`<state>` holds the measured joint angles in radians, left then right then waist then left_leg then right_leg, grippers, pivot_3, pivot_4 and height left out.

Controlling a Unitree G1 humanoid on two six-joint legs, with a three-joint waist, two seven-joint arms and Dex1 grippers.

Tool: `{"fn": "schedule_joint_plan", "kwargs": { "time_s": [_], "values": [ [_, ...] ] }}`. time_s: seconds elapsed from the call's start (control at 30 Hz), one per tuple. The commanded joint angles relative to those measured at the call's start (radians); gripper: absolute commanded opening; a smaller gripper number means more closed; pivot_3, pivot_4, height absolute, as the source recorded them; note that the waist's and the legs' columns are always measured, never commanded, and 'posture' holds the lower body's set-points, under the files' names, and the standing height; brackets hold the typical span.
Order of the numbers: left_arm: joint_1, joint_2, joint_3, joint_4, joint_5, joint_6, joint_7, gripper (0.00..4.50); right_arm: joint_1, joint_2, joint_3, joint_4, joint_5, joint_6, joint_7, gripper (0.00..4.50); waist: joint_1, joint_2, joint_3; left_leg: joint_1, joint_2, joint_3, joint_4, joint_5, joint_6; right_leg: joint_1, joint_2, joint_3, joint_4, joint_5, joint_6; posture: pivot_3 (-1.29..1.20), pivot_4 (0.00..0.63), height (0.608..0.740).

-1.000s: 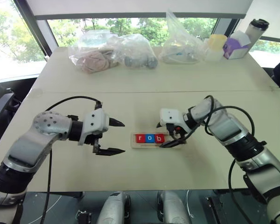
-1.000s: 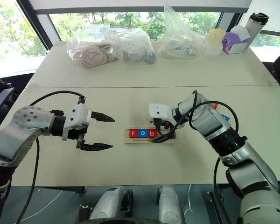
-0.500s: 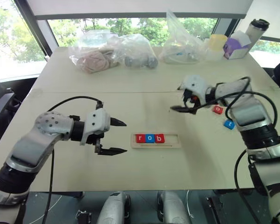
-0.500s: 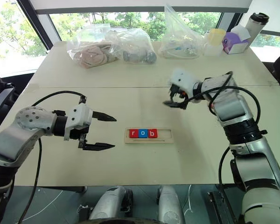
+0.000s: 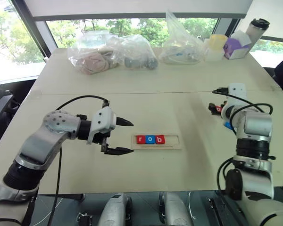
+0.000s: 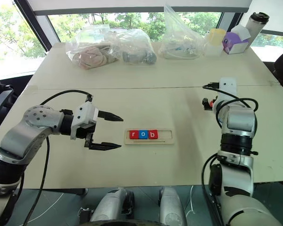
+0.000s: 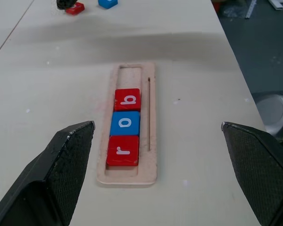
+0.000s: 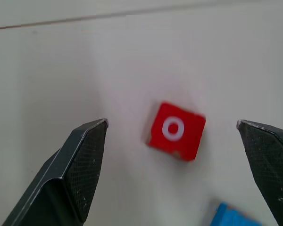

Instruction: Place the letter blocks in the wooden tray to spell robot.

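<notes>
My left gripper (image 5: pixel 125 137) wide open, empty, hovers just beside wooden tray (image 5: pixel 157 141). Tray holds red r (image 7: pixel 123 150), blue o (image 7: pixel 125 123), red b (image 7: pixel 127 99) in row. My right gripper (image 8: pixel 172 134) wide open above loose red o block (image 8: pixel 176 130) on tabletop (image 5: pixel 179 89); blue block (image 8: pixel 231 216) near it.

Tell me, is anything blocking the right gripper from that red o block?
Nothing visible does. The red o block lies alone on bare table between the open right gripper fingers, with a blue block off to one side.

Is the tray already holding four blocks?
No, the tray holds three blocks, r, o and b, with its far end empty.
</notes>
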<state>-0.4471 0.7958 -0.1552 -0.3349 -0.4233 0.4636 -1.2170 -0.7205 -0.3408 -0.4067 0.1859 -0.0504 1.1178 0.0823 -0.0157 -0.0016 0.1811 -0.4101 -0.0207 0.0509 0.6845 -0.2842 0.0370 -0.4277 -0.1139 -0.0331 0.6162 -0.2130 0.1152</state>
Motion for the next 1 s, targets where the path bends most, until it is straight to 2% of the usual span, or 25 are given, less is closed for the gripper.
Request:
{"fn": "schedule_joint_plan", "kwargs": {
  "time_s": [0.03,0.27,0.57,0.67,0.73,0.83,1.0],
  "values": [
    [-0.019,0.004,0.012,-0.020,-0.004,-0.009,-0.001,4.50,-0.028,0.015,-0.051,-0.016,0.014,-0.007,-0.082,4.43,0.000,0.000,0.000,0.000,0.000,0.000,0.000,0.000,0.000,0.000,0.000,0.000,0.000,0.000,0.000,0.00,0.150,0.740],
    [-0.028,0.001,0.017,-0.025,-0.011,-0.003,0.001,4.50,-0.056,0.032,-0.090,0.059,0.056,-0.050,-0.168,4.43,-0.002,0.000,0.000,0.000,0.000,0.000,0.000,0.000,0.000,0.000,0.000,0.000,0.000,0.000,0.000,0.00,0.150,0.740],
    [-0.099,-0.056,0.042,-0.011,-0.058,0.025,0.029,4.50,-0.084,0.045,-0.117,0.159,0.110,-0.082,-0.220,4.43,-0.005,0.000,0.000,0.000,0.000,-0.001,0.000,0.000,0.000,0.001,0.001,0.000,0.000,0.000,0.000,0.00,0.150,0.740],
    [-0.098,-0.054,0.043,-0.012,-0.059,0.027,0.031,4.50,-0.088,0.051,-0.115,0.172,0.124,-0.085,-0.236,3.59,-0.006,0.000,0.000,0.000,0.000,0.000,0.000,0.000,0.000,0.001,0.001,0.000,0.000,0.000,0.000,0.00,0.150,0.740],
    [-0.094,-0.052,0.043,-0.012,-0.055,0.025,0.031,4.50,-0.088,0.053,-0.110,0.172,0.131,-0.085,-0.243,2.50,-0.005,0.000,0.000,0.001,0.000,-0.001,0.000,0.000,0.000,0.001,0.001,0.000,0.000,0.000,0.000,0.00,0.150,0.740],
    [-0.087,-0.048,0.041,-0.013,-0.048,0.021,0.033,4.50,-0.086,0.053,-0.101,0.160,0.141,-0.071,-0.242,1.12,-0.004,0.000,0.000,0.001,0.000,-0.001,0.000,0.000,0.000,0.001,0.001,0.001,0.000,0.000,0.000,0.00,0.150,0.740],
    [-0.078,-0.042,0.043,-0.011,-0.045,0.017,0.036,4.50,-0.084,0.022,-0.064,0.005,0.152,0.041,-0.220,1.12,-0.004,0.000,0.000,0.001,0.000,-0.001,0.000,0.000,0.000,0.001,0.001,0.001,0.000,0.000,0.000,0.00,0.150,0.740]
  ]
}}
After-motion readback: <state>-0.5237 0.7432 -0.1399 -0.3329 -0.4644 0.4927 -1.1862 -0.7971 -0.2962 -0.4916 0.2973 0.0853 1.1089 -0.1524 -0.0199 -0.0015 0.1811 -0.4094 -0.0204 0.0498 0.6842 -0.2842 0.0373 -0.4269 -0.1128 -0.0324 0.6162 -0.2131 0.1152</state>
